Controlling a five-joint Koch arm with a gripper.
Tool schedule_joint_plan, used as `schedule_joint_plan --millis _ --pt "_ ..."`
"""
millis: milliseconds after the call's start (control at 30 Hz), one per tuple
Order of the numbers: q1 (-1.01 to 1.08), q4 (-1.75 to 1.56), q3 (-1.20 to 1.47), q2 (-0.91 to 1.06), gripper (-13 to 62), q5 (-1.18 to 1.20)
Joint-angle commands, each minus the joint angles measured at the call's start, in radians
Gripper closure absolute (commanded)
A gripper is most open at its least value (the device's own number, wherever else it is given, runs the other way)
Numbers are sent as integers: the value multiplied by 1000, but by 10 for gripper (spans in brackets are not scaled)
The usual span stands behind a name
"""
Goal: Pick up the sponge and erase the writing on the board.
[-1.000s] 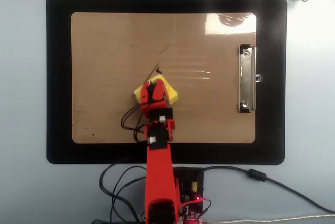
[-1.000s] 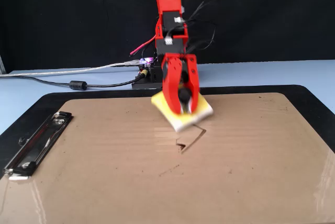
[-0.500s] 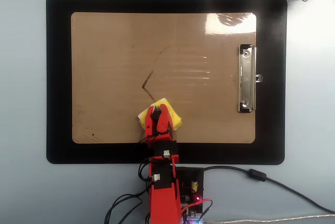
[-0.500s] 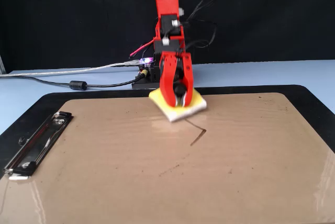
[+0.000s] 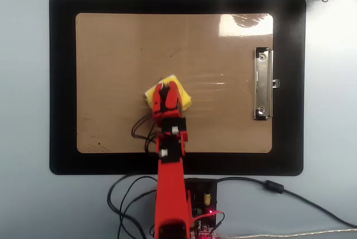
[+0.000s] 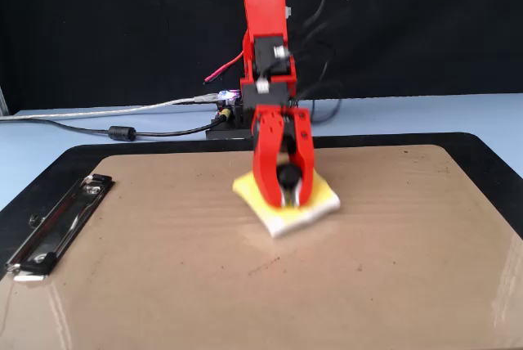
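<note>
**Wiping stroke in hand, faint marks left**

A pale blue table carries a black mat (image 5: 61,82), and on it lies the board (image 5: 111,43), tan and glossy, with its metal clip (image 5: 263,84) at the right short edge in the overhead view. A black backdrop closes off the fixed view behind the arm's base.

You are in the erasing step, not the pick-up: the gripper (image 6: 285,196) is pinching the sponge (image 6: 319,200) by its black knob (image 6: 288,176), and the sponge sits flat on the board near its centre, white underside down. In the overhead view the sponge (image 5: 183,100) lies just left of the board's middle, well apart from the clip.

Of the writing, only faint thin strokes show: one short line (image 6: 264,266) just in front of the sponge in the fixed view. Whether any of it sits under the sponge you cannot tell.

Your next move, as I judge it, calls for keeping downward pressure while you drag the sponge towards that leftover stroke, holding the block level so an edge does not lift.

Count: 1 arm, 1 gripper, 1 sponge, 1 board, 1 clip, 1 mat, and several cables (image 6: 122,132) by the base.
</note>
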Motion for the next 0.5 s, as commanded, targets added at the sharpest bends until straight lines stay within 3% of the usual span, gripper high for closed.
schedule_joint_plan --millis 0,100,333,467 --pt "-18 110 147 318 566 -23" --pt "-77 164 161 353 566 -32" --pt "-121 80 -327 -264 566 -43" --pt "-124 86 -238 -189 566 -43"
